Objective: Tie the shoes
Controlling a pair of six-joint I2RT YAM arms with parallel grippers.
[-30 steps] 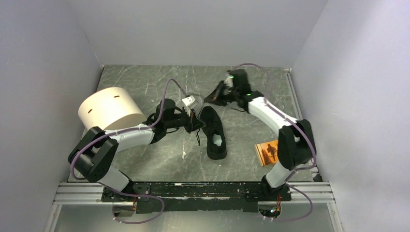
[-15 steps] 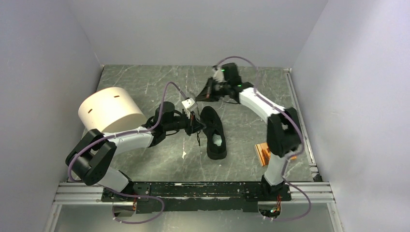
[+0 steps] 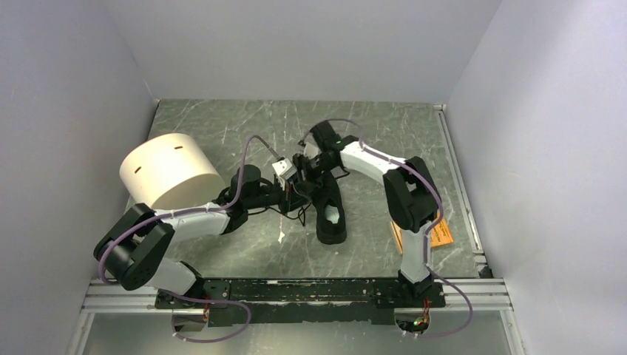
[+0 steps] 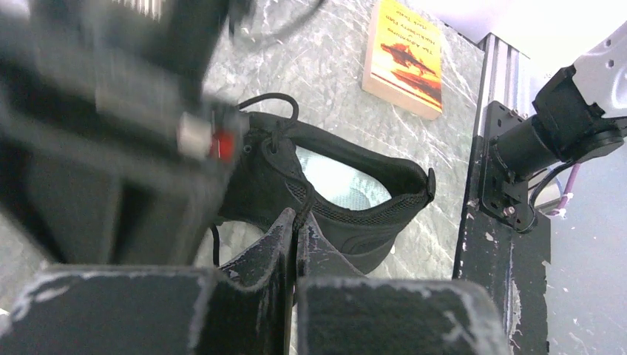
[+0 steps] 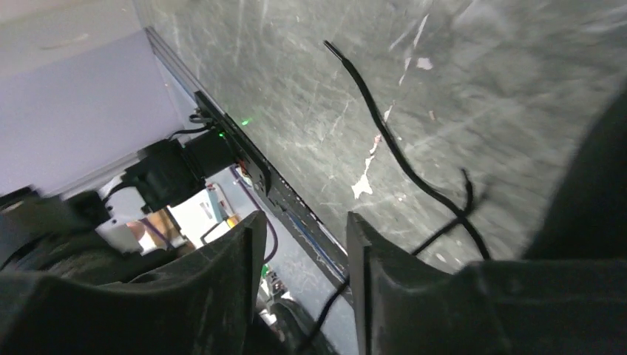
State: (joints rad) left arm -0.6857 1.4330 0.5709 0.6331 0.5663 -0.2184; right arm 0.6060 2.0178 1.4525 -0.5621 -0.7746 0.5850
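Biggest thing is the dark marbled bench (image 3: 244, 126), with a fat cream cylinder (image 3: 168, 171) sitting at its left side, just beside my left arm. The black sneaker (image 3: 330, 214) lies around the middle of the bench, a bit right of centre, toe pointing far, heel near, pale insole showing. An orange booklet (image 3: 441, 231) lies flat to the right of it, partly hidden behind my right arm.

Both arms reach in to the far left part of the sneaker, where the lacing is. My left end effector (image 3: 296, 183) comes in from the left, with its 2 fingers (image 4: 259, 251) pressed together and pinching a thin black lace (image 4: 302, 212) that runs straight up to the sneaker's side. My right end effector (image 3: 304, 164) comes in from the far side, right next to the left one. Its fingers (image 5: 244, 244) are spread apart, with the bench showing between them. A loose lace end (image 5: 384, 140) trails across the bench out past those fingers.
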